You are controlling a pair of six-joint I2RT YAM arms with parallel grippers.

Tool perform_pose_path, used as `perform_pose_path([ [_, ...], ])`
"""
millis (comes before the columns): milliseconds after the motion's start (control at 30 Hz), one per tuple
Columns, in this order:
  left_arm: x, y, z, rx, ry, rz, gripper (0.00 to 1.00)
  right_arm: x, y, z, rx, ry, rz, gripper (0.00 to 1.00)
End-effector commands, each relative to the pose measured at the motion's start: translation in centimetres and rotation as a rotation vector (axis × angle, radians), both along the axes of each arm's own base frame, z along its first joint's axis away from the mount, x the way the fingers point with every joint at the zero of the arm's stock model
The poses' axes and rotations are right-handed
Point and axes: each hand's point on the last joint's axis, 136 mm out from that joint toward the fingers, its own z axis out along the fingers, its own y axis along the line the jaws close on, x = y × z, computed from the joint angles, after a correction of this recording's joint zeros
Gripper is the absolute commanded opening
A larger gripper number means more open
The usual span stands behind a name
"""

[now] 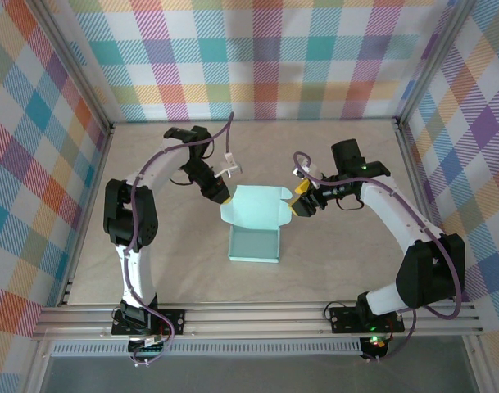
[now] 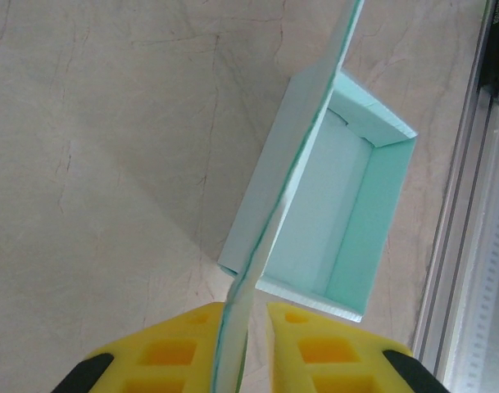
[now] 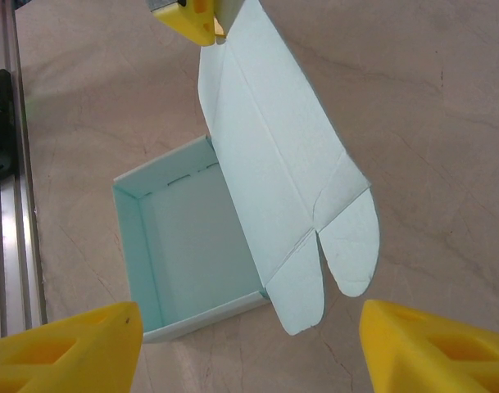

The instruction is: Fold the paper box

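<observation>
At centre the paper box (image 1: 254,244) runs top-to-bottom, its open lid (image 1: 257,206) pinched by the left gripper (image 1: 223,199), the right gripper (image 1: 298,201) spread beside.

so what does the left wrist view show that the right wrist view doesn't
Left wrist view: the lid flap of the paper box seen edge-on, pinched between the left gripper fingers. Right wrist view: that flap's broad face with its creases, a rounded tab and a side flap, plus the right gripper open with nothing between its fingers. Shared: the box's open tray resting on the marbled table, with the metal rail beside it.
</observation>
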Motion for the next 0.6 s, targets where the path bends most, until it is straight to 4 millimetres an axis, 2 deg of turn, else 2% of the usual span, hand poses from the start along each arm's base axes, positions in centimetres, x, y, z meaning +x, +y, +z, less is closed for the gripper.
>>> perform_pose_path([
  [0,0.07,0.20,0.12,-0.015,0.027,0.009,0.19,-0.04,-0.11,0.18,0.013,0.002,-0.003,0.70],
  [167,0.02,0.14,-0.10,-0.017,0.040,0.008,0.21,-0.05,-0.14,0.16,0.015,0.004,-0.005,0.70],
  [333,-0.04,0.16,0.10,-0.017,0.037,0.008,0.13,-0.05,-0.14,0.22,0.016,0.000,-0.005,0.70],
  [400,-0.08,0.21,0.13,-0.014,0.037,0.008,0.01,-0.03,-0.14,0.24,0.017,0.000,-0.007,0.70],
  [567,-0.12,0.21,0.31,-0.019,0.025,0.007,0.00,0.30,-0.10,0.71,0.027,-0.003,-0.031,0.69],
])
